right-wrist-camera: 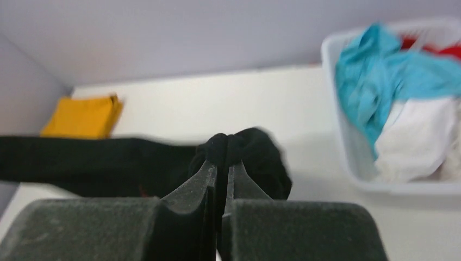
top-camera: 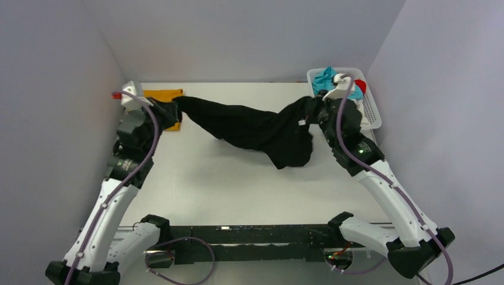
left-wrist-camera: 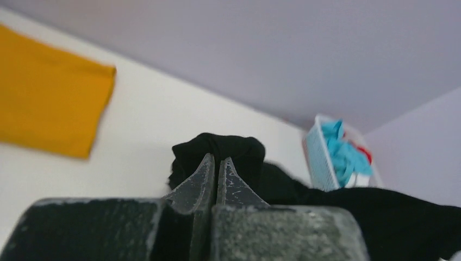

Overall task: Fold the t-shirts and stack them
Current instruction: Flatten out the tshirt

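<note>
The black t-shirt (top-camera: 249,127) hangs stretched across the far half of the white table (top-camera: 226,178), held up at both ends and sagging in between. A bunched lobe droops lowest near the right end, and the overhead view does not show whether that lobe touches the tabletop.

The left gripper (top-camera: 171,111) is clenched on the shirt's left end. In the left wrist view its two fingers meet at the tips (left-wrist-camera: 217,160) with a wad of black cloth (left-wrist-camera: 239,152) pinched between and bulging past them.

The right gripper (top-camera: 316,107) is likewise clamped on the right end. Its wrist view shows the fingers pressed together (right-wrist-camera: 222,163) on a puckered knot of the same cloth (right-wrist-camera: 250,147), the rest of the shirt trailing off to the left.

The orange-yellow t-shirt (top-camera: 163,95) lies folded flat at the far left corner of the table, just beside the left gripper and partly behind it.

At the far right corner stands a white plastic lattice basket (top-camera: 371,113), just behind the right wrist. It holds a teal cloth (right-wrist-camera: 380,81), a red cloth (right-wrist-camera: 424,43) and a white cloth (right-wrist-camera: 413,136)
</note>
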